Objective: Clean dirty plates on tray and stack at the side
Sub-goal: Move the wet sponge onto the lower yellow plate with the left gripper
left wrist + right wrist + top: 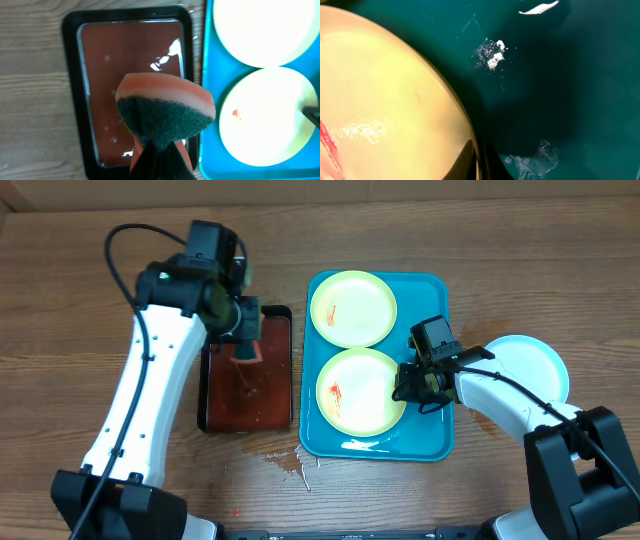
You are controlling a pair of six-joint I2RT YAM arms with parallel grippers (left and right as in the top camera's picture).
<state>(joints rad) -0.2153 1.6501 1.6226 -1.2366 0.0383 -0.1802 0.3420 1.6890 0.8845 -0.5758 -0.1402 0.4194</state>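
Observation:
The turquoise tray [430, 442] holds two pale yellow-green plates. The far plate [352, 308] and the near plate [362, 392] both carry red-orange smears. A third plate [535, 365] lies on the table to the right of the tray. My right gripper [414, 388] is shut on the near plate's right rim, which passes between its fingers in the right wrist view [480, 161]. My left gripper [245, 352] is shut on an orange sponge with a green scrub face [165, 110] and holds it above the dark red tray [215, 418].
The black-rimmed dark red tray [70, 75] holds shallow liquid and sits just left of the turquoise tray [207, 125]. Spilled droplets [287, 465] lie on the wooden table in front of the two trays.

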